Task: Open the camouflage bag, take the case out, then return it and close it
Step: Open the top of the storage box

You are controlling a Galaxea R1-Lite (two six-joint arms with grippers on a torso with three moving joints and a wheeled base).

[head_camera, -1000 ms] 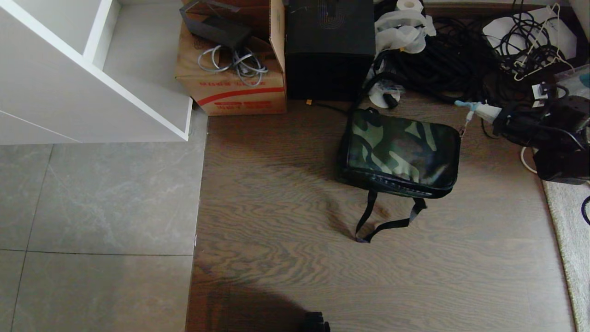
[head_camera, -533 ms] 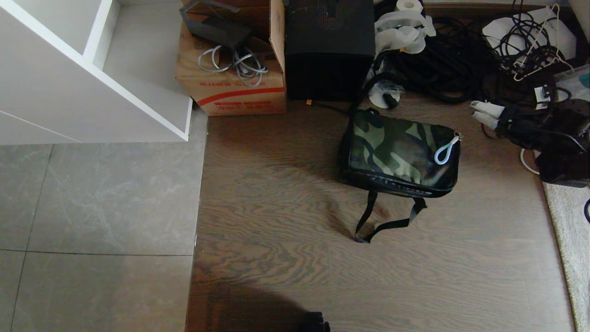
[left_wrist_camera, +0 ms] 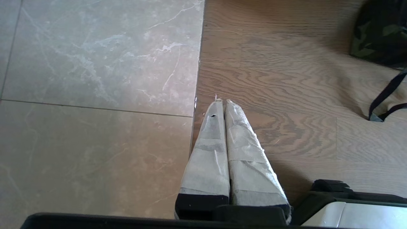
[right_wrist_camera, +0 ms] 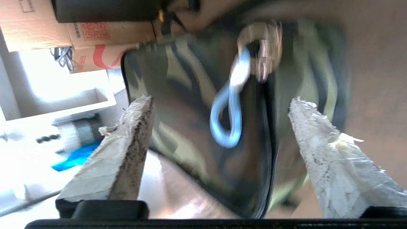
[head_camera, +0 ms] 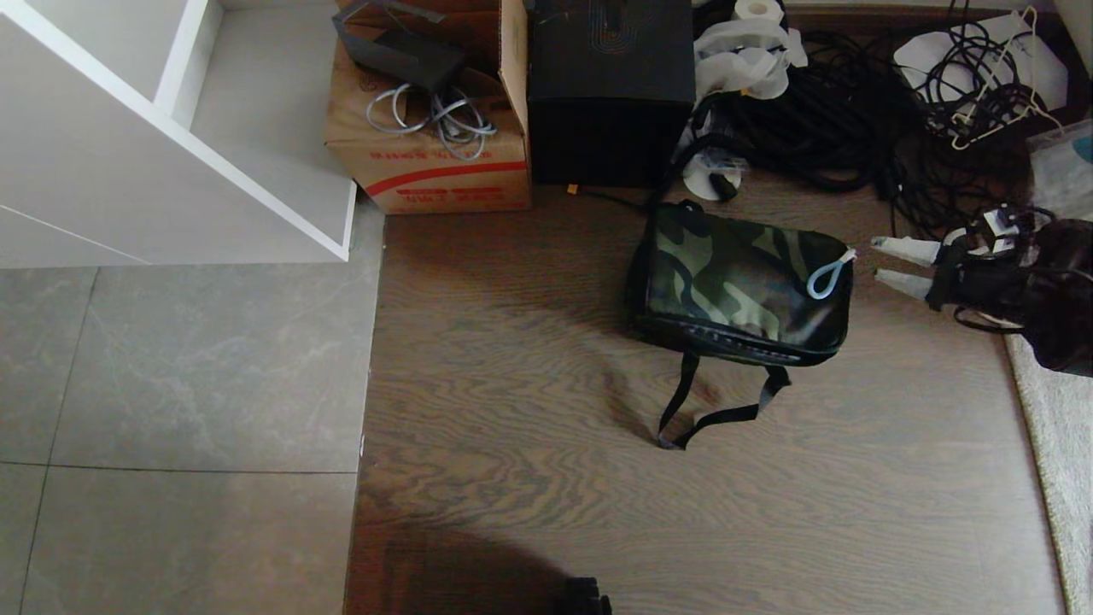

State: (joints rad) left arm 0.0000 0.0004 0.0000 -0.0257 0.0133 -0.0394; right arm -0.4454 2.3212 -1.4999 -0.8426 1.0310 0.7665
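The camouflage bag is seen lying shut on the wooden floor with its blue zip loop on top, while the right gripper is held just beside it with fingers wide apart and the left gripper is kept closed, well apart.

Overhead head, two low wrist views

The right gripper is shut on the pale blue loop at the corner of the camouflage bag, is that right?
Not quite. The right gripper is open beside the camouflage bag, and the pale blue loop hangs free between its fingers, as the right wrist view shows.
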